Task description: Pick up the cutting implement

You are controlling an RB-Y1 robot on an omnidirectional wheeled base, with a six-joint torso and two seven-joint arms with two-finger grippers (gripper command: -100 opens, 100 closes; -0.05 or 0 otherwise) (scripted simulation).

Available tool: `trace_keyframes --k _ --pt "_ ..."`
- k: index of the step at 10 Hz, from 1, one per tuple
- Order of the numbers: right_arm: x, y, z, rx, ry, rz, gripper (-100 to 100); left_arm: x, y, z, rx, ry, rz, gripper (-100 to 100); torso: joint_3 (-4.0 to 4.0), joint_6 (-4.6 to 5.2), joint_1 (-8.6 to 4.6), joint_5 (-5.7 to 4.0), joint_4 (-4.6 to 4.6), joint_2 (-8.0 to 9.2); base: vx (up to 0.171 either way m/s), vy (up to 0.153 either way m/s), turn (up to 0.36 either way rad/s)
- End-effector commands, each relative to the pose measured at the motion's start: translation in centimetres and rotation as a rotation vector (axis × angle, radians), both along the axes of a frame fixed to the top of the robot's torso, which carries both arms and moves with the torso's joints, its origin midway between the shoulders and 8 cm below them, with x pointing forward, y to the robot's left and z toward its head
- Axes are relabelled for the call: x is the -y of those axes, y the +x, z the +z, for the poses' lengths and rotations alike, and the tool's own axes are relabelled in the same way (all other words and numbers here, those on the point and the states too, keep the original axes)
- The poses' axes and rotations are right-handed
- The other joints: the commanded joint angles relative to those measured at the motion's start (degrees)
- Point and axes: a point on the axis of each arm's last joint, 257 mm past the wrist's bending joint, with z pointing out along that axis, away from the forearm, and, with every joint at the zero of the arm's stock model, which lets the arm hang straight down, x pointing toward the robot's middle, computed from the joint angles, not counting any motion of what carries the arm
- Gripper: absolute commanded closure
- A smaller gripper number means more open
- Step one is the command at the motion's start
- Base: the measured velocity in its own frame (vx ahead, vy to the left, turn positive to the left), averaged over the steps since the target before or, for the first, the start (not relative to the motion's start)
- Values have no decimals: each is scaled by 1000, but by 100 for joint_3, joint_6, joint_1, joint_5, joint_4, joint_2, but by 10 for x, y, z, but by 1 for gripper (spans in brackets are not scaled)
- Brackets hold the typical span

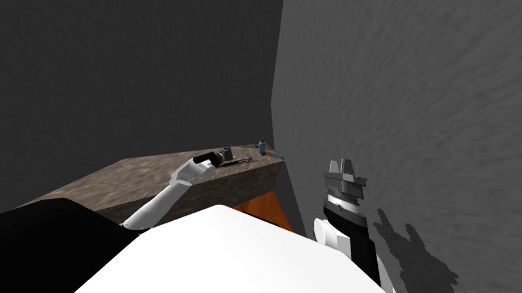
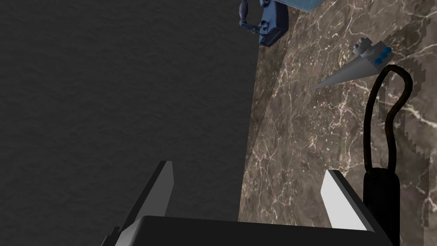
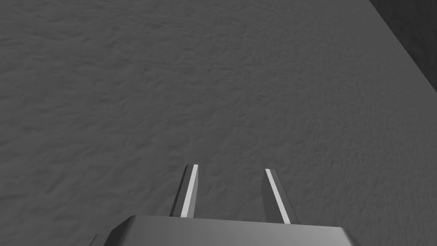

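Observation:
A black tool [image 2: 381, 128] with a thick handle and a thin loop lies on the brown marble counter [image 2: 307, 141]. It rests just outside one finger [image 2: 341, 200] of my left gripper [image 2: 249, 168], which is open and empty over the counter's edge by the dark wall. Beyond the loop lies a grey pointed wedge with blue studs [image 2: 362, 64]. In the head view the left gripper [image 1: 228, 153] hovers at the counter's far end with the thin dark tool [image 1: 243, 161] just past it. My right gripper [image 1: 343, 169] is raised beside the grey wall, open [image 3: 230, 167].
A small blue object [image 2: 269, 21] stands near the counter's far corner [image 1: 261, 146]. Dark walls close the counter in behind and at its right end. Orange-brown floor shows below the counter [image 1: 139, 174].

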Motion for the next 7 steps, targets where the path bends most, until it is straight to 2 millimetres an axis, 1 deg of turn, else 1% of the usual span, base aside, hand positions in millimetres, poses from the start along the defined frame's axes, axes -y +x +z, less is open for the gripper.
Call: trace_keyframes --k 1,4,6,7 --pt "0 0 0 0 0 0 0 -1 -1 -5 -27 -2 6 -100 0 0 0 0 0 0 11 5 4" --pt "0 0 0 0 0 0 0 -17 -1 -28 -140 -50 42 -100 -1 -1 3 1 -1 -2 26 10 -71" --pt "0 0 0 0 0 0 0 -19 -5 -37 -178 -47 51 -100 -3 -1 3 1 -1 -5 22 6 -17" --pt "0 0 0 0 0 0 0 -26 -6 -46 -223 -71 69 -100 0 -1 0 1 0 0 25 2 -77"
